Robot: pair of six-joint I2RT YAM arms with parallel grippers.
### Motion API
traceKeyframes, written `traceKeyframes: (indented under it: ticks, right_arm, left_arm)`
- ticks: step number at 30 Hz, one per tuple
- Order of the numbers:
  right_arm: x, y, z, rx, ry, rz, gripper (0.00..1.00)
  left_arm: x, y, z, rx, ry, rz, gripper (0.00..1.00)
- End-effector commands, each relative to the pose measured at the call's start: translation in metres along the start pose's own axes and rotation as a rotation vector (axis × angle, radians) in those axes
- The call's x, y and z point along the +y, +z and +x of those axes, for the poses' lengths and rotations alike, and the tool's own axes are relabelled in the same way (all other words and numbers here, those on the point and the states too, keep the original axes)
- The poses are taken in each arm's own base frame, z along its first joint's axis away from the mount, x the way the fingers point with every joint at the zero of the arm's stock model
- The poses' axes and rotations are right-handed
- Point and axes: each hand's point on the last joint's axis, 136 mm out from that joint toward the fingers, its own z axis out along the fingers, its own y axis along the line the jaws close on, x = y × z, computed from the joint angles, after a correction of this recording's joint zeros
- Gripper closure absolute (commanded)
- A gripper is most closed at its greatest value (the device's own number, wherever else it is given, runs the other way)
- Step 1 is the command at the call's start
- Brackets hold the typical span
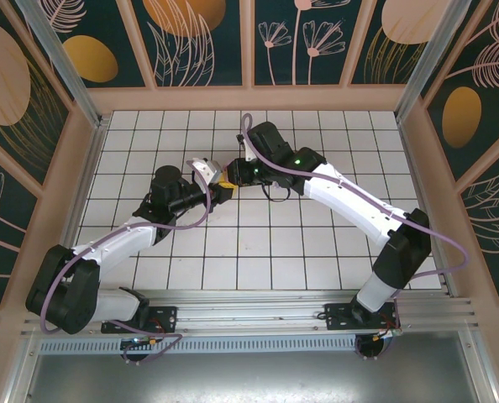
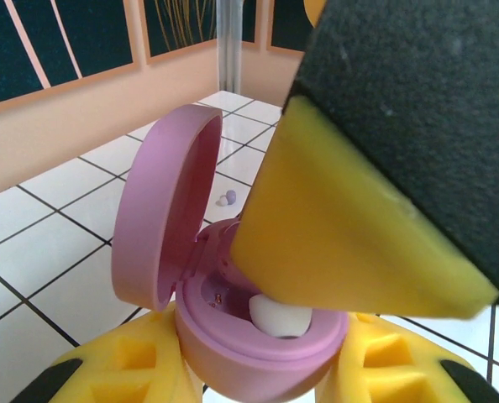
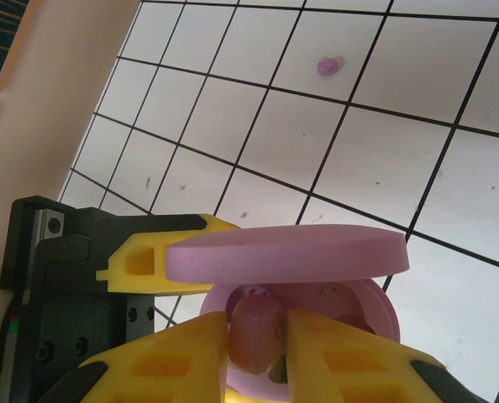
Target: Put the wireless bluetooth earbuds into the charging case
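The charging case [image 2: 258,340] is a lilac oval shell, and my left gripper [image 2: 260,371] is shut on its base from both sides. Its lid [image 2: 161,210] stands hinged open. My right gripper [image 3: 256,346] comes down into the open case and is shut on one earbud [image 3: 254,340]. That earbud's pale end [image 2: 279,317] sits in a socket of the case under the right gripper's yellow finger [image 2: 342,227]. The other socket [image 3: 338,300] shows bare. From above, both grippers [image 1: 223,180] meet over the middle of the tiled floor.
A loose lilac earbud [image 3: 329,65] lies on the white tiles beyond the case, small in the left wrist view [image 2: 226,198]. Wooden walls [image 1: 81,159] and metal posts ring the tiled floor. Open tiles lie in front and to the right [image 1: 333,243].
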Motion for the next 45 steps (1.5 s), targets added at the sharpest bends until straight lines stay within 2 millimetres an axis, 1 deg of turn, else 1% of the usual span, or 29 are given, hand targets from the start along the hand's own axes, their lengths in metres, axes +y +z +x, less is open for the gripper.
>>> traceKeyframes:
  ticks: [1, 9, 16, 22, 26, 31, 34, 37, 40, 43, 45]
  right_arm:
    - [0.007, -0.002, -0.003, 0.009, -0.018, -0.008, 0.75]
    - [0.011, -0.003, -0.005, 0.007, -0.014, -0.019, 0.70]
    - [0.011, -0.010, -0.012, -0.026, -0.008, -0.014, 0.69]
    - [0.015, -0.031, -0.026, -0.119, -0.003, -0.025, 0.70]
    - [0.014, -0.046, -0.030, -0.179, 0.014, -0.047, 0.72]
    - [0.008, -0.064, -0.037, -0.265, 0.058, -0.067, 0.75]
    - [-0.003, -0.070, -0.039, -0.308, 0.100, -0.070, 0.75]
    - [-0.020, -0.068, -0.039, -0.320, 0.148, -0.059, 0.75]
    - [-0.036, -0.059, -0.041, -0.314, 0.182, -0.041, 0.75]
    - [-0.047, -0.041, -0.044, -0.297, 0.201, -0.031, 0.75]
    - [-0.054, -0.025, -0.048, -0.279, 0.205, -0.027, 0.75]
  left_arm:
    - [-0.001, 0.001, -0.015, -0.037, 0.026, 0.004, 0.93]
    - [0.000, 0.003, -0.013, -0.031, 0.025, 0.003, 0.93]
    - [0.002, 0.003, -0.011, -0.024, 0.024, -0.008, 0.93]
    - [0.006, 0.001, -0.009, -0.017, 0.008, -0.040, 0.94]
    - [0.008, -0.001, -0.011, -0.024, -0.006, -0.055, 0.94]
    - [0.016, -0.002, -0.007, -0.002, -0.059, -0.106, 0.95]
    - [0.018, -0.007, -0.004, 0.001, -0.087, -0.135, 0.95]
    - [0.019, -0.015, 0.000, 0.016, -0.110, -0.165, 0.96]
    - [0.021, -0.024, 0.006, 0.040, -0.135, -0.185, 0.96]
    - [0.027, -0.037, 0.010, 0.031, -0.182, -0.209, 0.96]
    - [0.034, -0.048, 0.011, 0.013, -0.226, -0.225, 0.96]
